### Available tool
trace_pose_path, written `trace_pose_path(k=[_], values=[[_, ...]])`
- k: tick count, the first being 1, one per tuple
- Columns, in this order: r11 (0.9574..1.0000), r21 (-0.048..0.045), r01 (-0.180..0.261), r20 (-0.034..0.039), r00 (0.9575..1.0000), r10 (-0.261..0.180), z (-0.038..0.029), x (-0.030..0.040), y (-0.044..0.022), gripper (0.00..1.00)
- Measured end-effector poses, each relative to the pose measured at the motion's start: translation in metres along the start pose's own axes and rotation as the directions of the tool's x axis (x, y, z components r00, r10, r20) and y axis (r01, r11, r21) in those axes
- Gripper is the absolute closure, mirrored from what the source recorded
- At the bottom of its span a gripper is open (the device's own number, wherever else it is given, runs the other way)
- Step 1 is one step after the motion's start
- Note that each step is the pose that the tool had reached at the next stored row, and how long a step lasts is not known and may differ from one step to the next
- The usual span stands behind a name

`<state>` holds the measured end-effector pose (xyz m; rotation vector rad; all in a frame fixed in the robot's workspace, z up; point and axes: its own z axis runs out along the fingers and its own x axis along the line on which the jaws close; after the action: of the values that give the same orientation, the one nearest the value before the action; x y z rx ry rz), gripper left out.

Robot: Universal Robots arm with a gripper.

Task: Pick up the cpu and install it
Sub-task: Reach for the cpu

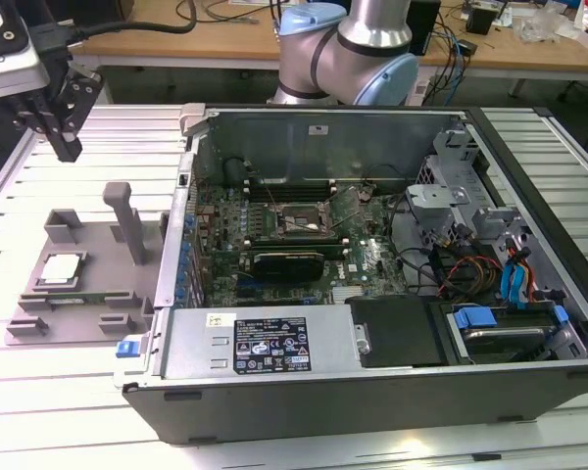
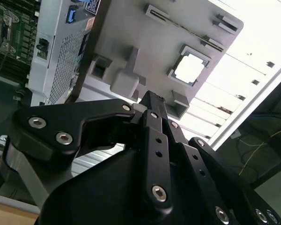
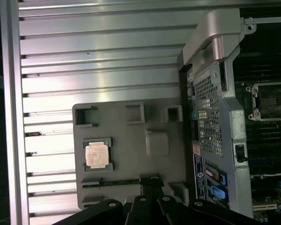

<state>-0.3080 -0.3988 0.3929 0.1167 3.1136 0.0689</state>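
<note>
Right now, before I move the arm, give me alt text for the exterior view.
The gripper hangs apart from the cpu, which lies flat in a grey tray on the exterior view's left. On the exterior view's right sits an open computer case, motherboard exposed.

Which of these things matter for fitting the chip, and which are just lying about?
For the job: hand, cpu, grey tray holding it, motherboard socket.
Lying about: power supply, black expansion card, blue-handled drive bay.
</note>
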Motion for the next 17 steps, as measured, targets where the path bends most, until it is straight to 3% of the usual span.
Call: trace_pose_path(k=[4,7,17], values=[[1.0,0.0001,0.0,-0.0001,1.0,0.0,0.0008,0.0069,-0.0006,0.89],[1.0,0.0,0.0,0.0,1.0,0.0,0.007,0.0159,-0.0015,0.89],[1.0,0.0001,0.0,0.0,1.0,0.0,0.0241,0.0247,-0.003,0.89]])
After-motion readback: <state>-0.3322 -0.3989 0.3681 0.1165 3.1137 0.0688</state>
